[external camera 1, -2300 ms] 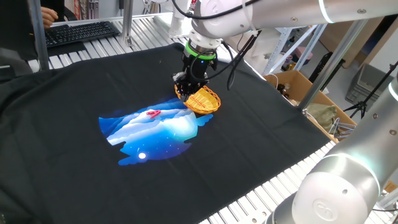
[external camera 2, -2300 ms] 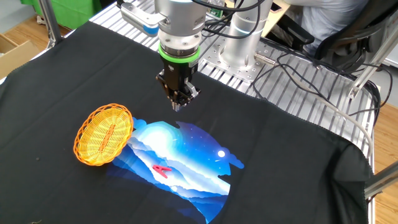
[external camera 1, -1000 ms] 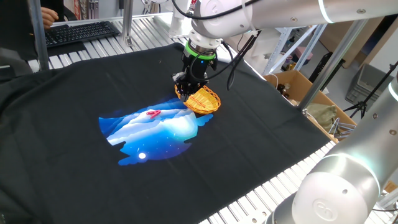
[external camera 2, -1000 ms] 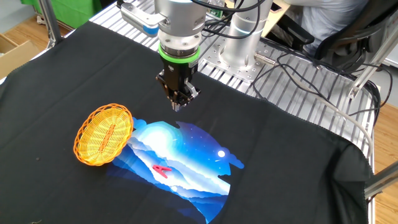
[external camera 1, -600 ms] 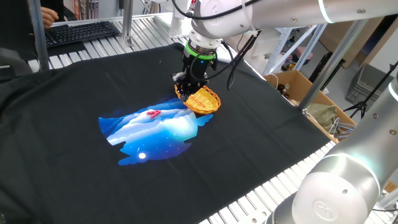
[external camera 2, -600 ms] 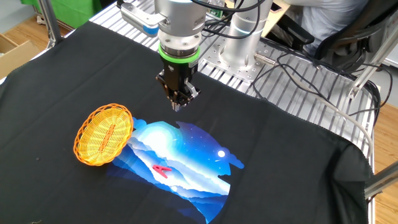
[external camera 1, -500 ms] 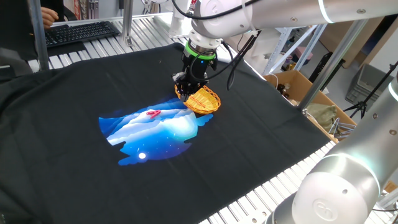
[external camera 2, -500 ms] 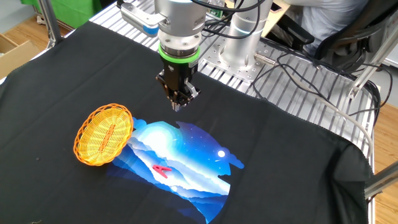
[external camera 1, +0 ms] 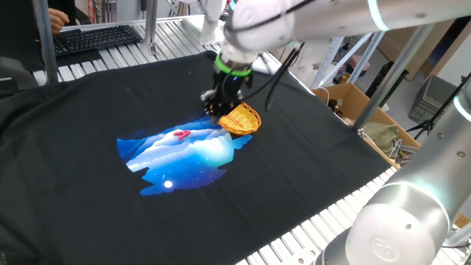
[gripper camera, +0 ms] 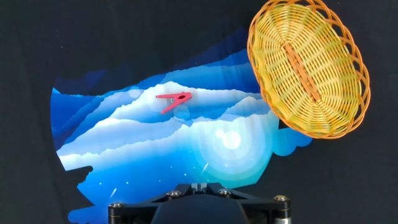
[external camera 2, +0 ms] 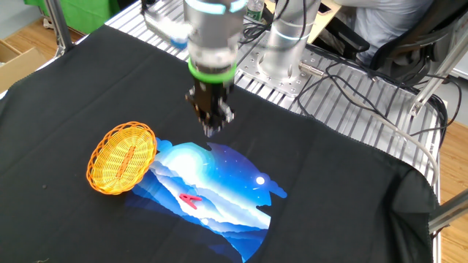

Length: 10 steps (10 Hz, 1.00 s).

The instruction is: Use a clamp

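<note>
Lying flat on the table (external camera 2: 66,80), which is draped in black cloth: one blue-and-white printed patch (external camera 2: 219,190) of mountain and night-sky pattern, irregular in outline.

Item, the clamp (external camera 2: 191,199): small, red-pink, clip-shaped, resting on the blue patch. In the hand view the clamp (gripper camera: 175,100) sits at about 11 o'clock from the picture's centre, on a white ridge of the print, apart from everything else.

Item, woven yellow basket (external camera 2: 121,157): oval, shallow, tilted, its edge overlapping the patch's border. In the hand view the basket (gripper camera: 309,65) fills the 1 to 2 o'clock region, well apart from the clamp.

Item, the tool (external camera 2: 210,130): black, on an arm with a green ring above the wrist, pointing straight down, blurred in both fixed views. It hangs above the patch's edge nearest the robot's base, near the basket, touching neither. Its jaws are brought fully together, with nothing between them. In the hand view only its black body shows, at 6 o'clock.

Item, background: a keyboard (external camera 1: 96,37) at 10 o'clock in one fixed view; a cardboard box (external camera 1: 353,103) off the table at 3 o'clock.
</note>
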Each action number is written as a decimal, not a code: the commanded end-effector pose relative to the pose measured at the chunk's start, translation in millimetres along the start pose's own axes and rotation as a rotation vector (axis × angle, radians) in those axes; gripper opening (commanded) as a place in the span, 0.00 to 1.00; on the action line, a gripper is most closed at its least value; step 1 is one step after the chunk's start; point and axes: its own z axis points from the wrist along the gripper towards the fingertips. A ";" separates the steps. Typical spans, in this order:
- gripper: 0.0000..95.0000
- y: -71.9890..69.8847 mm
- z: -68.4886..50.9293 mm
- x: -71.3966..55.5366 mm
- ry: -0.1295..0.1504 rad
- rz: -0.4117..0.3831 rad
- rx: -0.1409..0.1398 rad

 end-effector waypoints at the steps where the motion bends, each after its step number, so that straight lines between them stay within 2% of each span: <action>1: 0.00 0.8 -1.3 0.8 0.004 0.066 -0.006; 4: 0.00 4.9 4.3 -1.3 -0.005 0.114 -0.007; 7: 0.00 11.9 10.2 -3.8 -0.009 0.243 -0.011; 8: 0.00 14.7 13.0 -5.2 -0.025 0.277 -0.012; 10: 0.00 20.0 16.9 -9.3 -0.033 0.334 -0.005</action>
